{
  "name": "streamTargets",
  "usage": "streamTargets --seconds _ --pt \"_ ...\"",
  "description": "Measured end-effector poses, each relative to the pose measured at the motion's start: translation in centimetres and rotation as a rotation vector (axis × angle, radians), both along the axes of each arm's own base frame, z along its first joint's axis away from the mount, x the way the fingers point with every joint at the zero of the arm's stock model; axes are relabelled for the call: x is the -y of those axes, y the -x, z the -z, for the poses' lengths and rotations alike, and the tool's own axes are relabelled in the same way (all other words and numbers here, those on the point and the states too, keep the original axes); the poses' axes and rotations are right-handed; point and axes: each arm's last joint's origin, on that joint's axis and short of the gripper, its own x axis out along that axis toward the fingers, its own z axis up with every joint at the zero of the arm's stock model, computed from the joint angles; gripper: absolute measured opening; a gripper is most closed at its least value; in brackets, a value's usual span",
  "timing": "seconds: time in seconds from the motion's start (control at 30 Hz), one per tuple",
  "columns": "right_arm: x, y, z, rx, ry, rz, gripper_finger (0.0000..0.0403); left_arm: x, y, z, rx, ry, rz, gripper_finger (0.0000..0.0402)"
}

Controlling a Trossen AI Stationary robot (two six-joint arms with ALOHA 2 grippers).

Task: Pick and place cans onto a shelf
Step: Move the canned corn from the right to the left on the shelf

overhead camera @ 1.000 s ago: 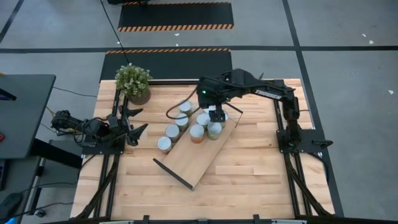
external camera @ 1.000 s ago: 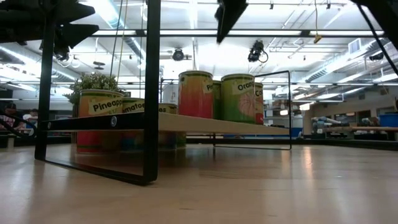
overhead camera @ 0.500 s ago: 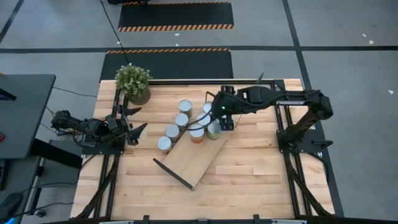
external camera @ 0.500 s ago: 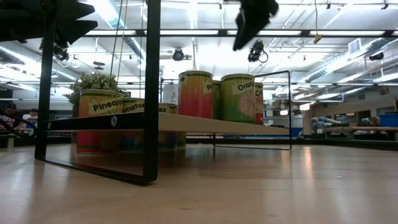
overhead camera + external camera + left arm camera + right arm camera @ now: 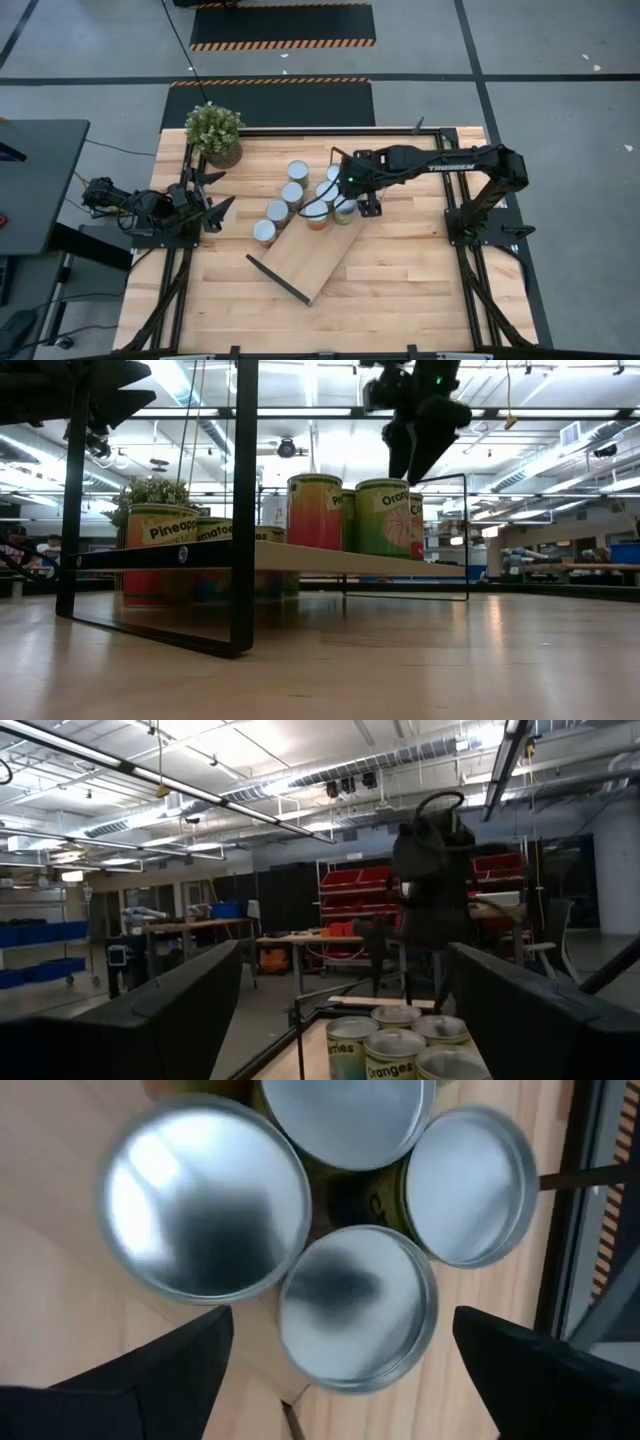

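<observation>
The shelf (image 5: 300, 262) lies slantwise on the table's middle, and its board (image 5: 330, 560) stands on black wire frames. Several cans (image 5: 343, 209) stand upright on its far end (image 5: 385, 515). Several more cans (image 5: 291, 192) stand on the table in a slanting row left of it. My right gripper (image 5: 366, 199) hangs open above the cans on the shelf (image 5: 415, 435), pointing down and touching none. The right wrist view (image 5: 340, 1380) shows silver can tops (image 5: 357, 1305) just below its spread fingers. My left gripper (image 5: 215, 200) waits open at the table's left edge.
A potted green plant (image 5: 213, 132) stands at the far left corner. Bare plank table (image 5: 400, 270) lies right of and in front of the shelf. The shelf's near wire frame (image 5: 240, 510) stands close to the low camera.
My right gripper has gone a little toward the table's right edge and come down toward the cans on the shelf. The cans and the shelf have stayed where they were.
</observation>
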Motion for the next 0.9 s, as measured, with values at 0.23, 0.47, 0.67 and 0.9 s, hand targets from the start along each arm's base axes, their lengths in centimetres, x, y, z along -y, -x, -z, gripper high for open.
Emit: streamTargets --seconds 0.23,0.47,0.67,0.9 --pt "0.2 -1.6 1.5 -0.157 0.063 -0.029 0.0398 0.0 0.0 0.0 -0.003 -0.002 -0.008 0.0355" --pt "0.8 -3.0 1.0 -0.200 0.005 -0.027 0.0399 0.0 0.0 0.0 -0.009 -0.005 -0.012 0.0355" --pt "1.4 -3.1 1.2 -0.207 -0.050 -0.022 0.0399 0.0 0.0 0.1 -0.012 -0.004 -0.012 0.0355" --pt "1.4 -3.1 1.3 -0.209 -0.095 -0.025 0.0394 0.0 0.0 0.1 -0.012 -0.003 -0.012 0.0355"
